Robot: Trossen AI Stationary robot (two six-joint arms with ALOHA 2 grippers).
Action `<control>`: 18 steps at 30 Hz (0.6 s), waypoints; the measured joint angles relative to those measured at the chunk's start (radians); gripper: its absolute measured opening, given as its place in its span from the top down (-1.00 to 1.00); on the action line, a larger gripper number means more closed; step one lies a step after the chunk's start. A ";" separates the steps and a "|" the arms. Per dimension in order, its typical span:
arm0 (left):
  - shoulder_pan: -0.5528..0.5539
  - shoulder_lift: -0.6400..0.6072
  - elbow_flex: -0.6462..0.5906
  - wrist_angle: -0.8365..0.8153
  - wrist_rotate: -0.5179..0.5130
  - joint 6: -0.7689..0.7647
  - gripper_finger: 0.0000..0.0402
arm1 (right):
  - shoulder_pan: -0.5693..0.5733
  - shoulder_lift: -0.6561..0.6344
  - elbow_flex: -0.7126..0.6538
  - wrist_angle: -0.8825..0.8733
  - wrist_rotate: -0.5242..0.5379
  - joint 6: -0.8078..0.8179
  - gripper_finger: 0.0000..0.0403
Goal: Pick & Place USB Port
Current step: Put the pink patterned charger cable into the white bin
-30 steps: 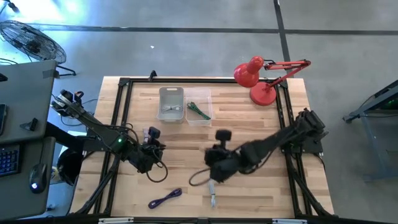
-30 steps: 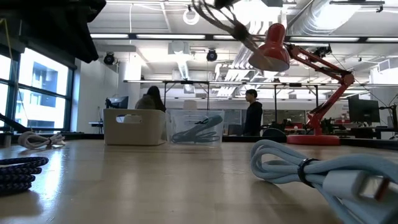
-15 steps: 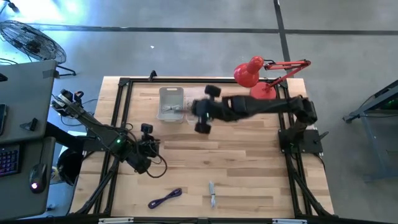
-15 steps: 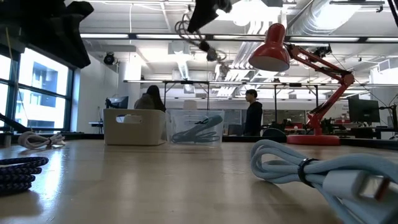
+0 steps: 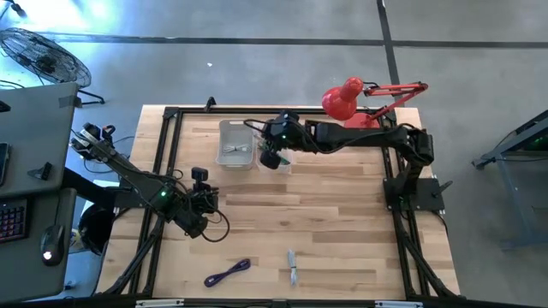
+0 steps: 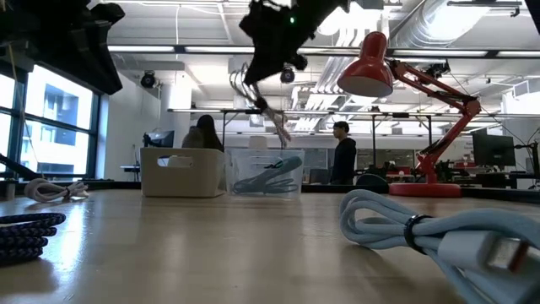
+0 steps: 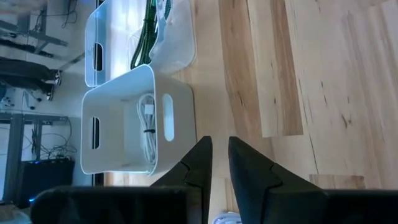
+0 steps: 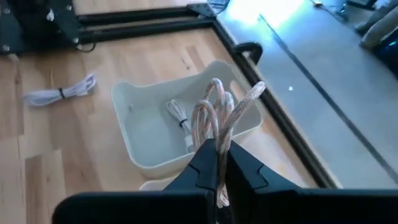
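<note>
My right gripper (image 8: pixel 217 149) is shut on a coiled beige braided cable (image 8: pixel 219 111). It hovers over the two bins at the table's far side, also seen in the high view (image 5: pixel 274 147) and the low view (image 6: pixel 278 29). Below it stands a white bin (image 8: pixel 140 152) holding a white cable (image 8: pixel 180 121). Beside that is a clear bin (image 5: pixel 276 156) with a green cable. My left gripper (image 7: pixel 219 158) is at the table's left, well above the wood. It is open by a narrow gap and empty. My right gripper pinches the cable's coil (image 8: pixel 216 138) between its two fingers, several strands together. The loops stick out past the fingertips. In the low view the cable (image 6: pixel 260 93) hangs below the gripper, lifted clear above the bins.
A white tied cable (image 8: pixel 59 90) lies on the wood by my left arm. A purple cable (image 5: pixel 227 272) and a pale cable (image 5: pixel 293 267) lie near the front edge. A red desk lamp (image 5: pixel 353 107) stands at the far right corner. A black frame runs around the table.
My right gripper has swung from over the table's middle toward the far edge, ending over the bins. It stayed shut on the beige cable, which is lifted clear of the table. My left gripper has drawn back slightly toward the left.
</note>
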 joint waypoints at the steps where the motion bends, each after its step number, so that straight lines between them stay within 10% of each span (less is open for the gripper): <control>1: 0.000 0.000 0.000 0.000 0.001 0.000 0.75 | -0.003 0.000 -0.020 0.017 -0.017 0.007 0.98; 18: 0.000 0.001 0.000 0.003 0.013 -0.024 0.75 | -0.015 0.001 -0.117 0.128 -0.160 0.139 0.98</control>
